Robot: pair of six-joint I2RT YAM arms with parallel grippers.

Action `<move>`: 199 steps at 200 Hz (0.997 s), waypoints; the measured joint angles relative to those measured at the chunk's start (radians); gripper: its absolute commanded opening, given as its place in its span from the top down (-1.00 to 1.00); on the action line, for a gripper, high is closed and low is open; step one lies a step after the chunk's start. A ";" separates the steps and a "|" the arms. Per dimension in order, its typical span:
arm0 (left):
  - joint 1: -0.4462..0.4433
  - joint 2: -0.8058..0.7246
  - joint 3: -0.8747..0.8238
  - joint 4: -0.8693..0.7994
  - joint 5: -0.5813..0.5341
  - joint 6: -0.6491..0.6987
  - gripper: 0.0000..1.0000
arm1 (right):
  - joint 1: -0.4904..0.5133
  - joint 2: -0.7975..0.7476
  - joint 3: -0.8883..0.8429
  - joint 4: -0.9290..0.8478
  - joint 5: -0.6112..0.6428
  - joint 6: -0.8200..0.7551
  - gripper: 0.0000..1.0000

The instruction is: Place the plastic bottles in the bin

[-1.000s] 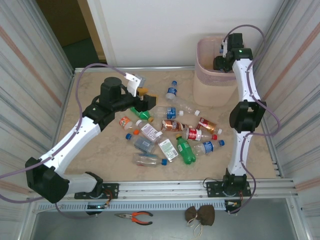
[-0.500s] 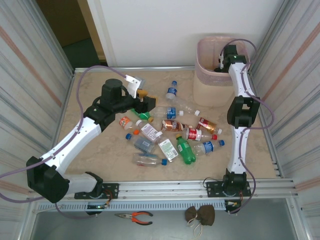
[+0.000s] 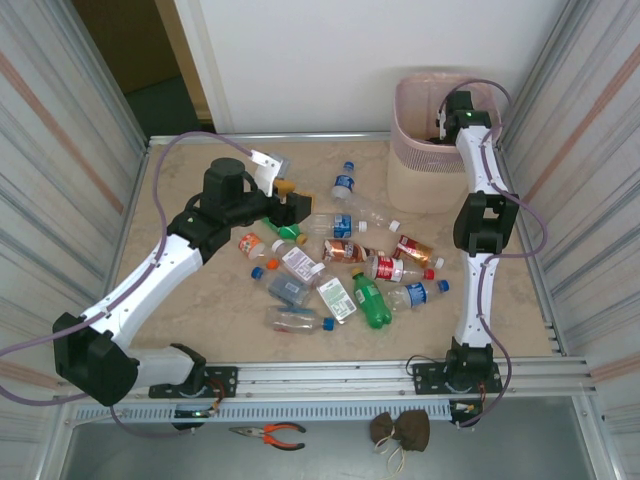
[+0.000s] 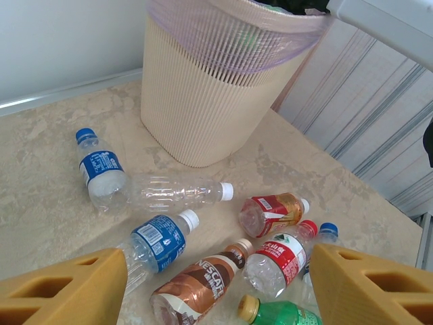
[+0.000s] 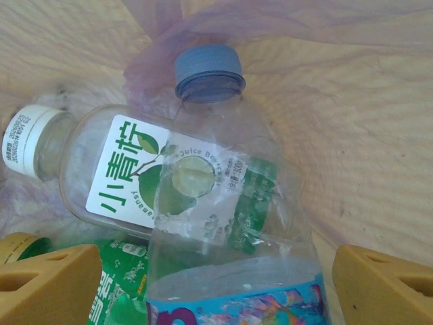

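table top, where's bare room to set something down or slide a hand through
Bare: the near strip of table between the plastic bottles and the front rail, and the far left corner behind the left arm. Crowded: the middle, bottles lying close from the left gripper across to the right arm.

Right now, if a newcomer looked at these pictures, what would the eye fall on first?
The plastic bottles strewn across the middle of the table strike first. Next comes the pink bin at the far right corner, where the right gripper stands open over a clear blue-capped bottle. The left gripper hangs open above the strewn bottles.
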 measured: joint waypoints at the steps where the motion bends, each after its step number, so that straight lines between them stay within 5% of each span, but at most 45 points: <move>1: 0.000 0.000 0.000 0.000 0.000 0.000 -0.44 | 0.000 -0.001 0.000 0.000 0.000 0.000 -0.75; 98: 0.000 0.099 0.006 0.001 -0.002 -0.029 -0.40 | 0.000 -0.255 0.000 -0.001 -0.061 0.053 -0.72; 199: 0.000 0.588 0.415 -0.036 -0.026 0.001 -0.41 | 0.041 -0.610 -0.206 0.008 -0.103 0.104 -0.72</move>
